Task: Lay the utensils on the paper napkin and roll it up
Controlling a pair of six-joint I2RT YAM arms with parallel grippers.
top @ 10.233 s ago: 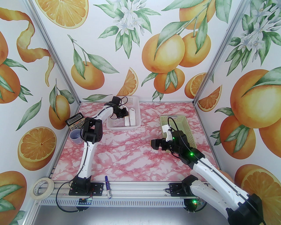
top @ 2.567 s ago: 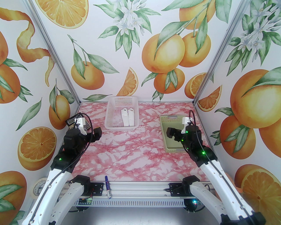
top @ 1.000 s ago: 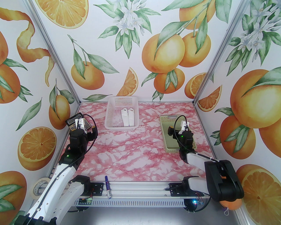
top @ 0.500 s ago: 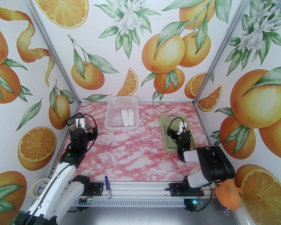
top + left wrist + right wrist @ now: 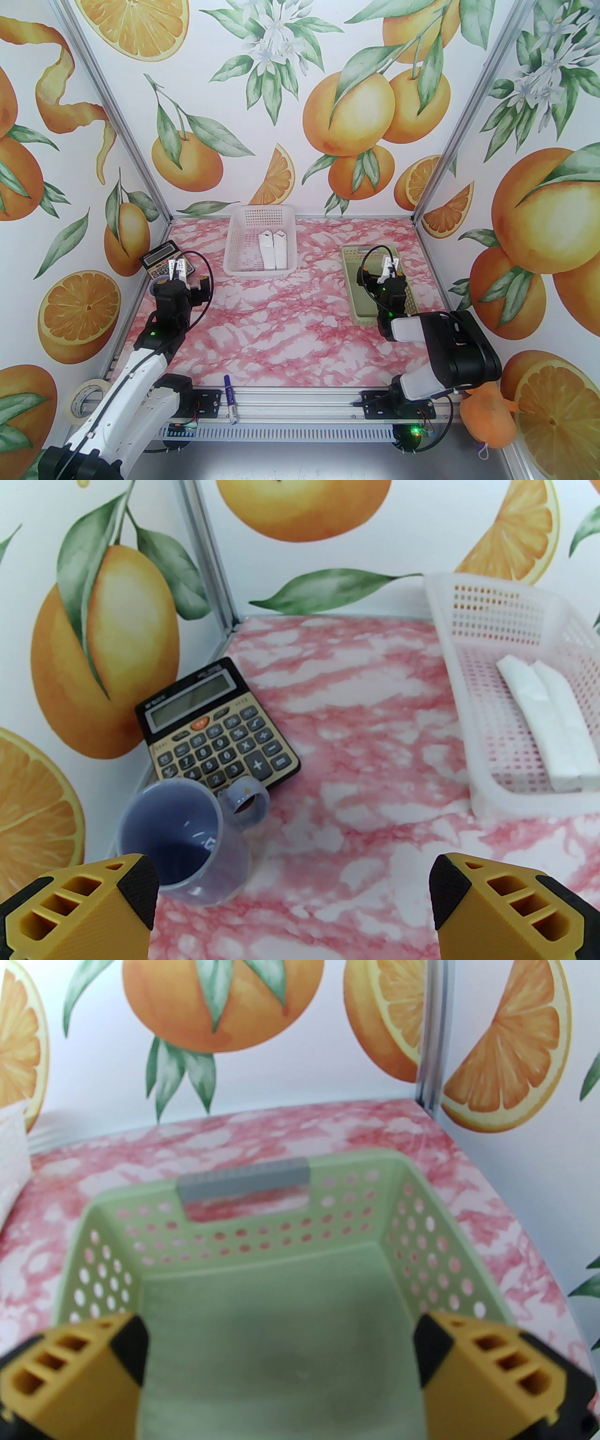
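Two rolled-up white paper napkins (image 5: 274,251) (image 5: 548,723) lie side by side in the white mesh basket (image 5: 234,243) (image 5: 450,634) at the back of the table. The utensils are out of view. My left gripper (image 5: 192,288) (image 5: 293,883) hovers open at the left edge, just over a lilac mug (image 5: 178,836), with nothing between its yellow fingers. Over the pale green basket (image 5: 349,281) (image 5: 412,1180) on the right, my right gripper (image 5: 375,281) (image 5: 281,1339) is open too and holds nothing. That basket's floor is bare.
A calculator (image 5: 157,260) (image 5: 215,728) leans by the left wall behind the mug. A blue-capped marker (image 5: 229,398) lies on the front rail, a tape roll (image 5: 77,398) at the front left corner. An orange soft object (image 5: 487,419) sits beside the right arm's base.
The right arm's elbow has folded down to the right while its gripper stayed over the green basket. The left gripper has shifted slightly right and forward near the mug. Both remain open.
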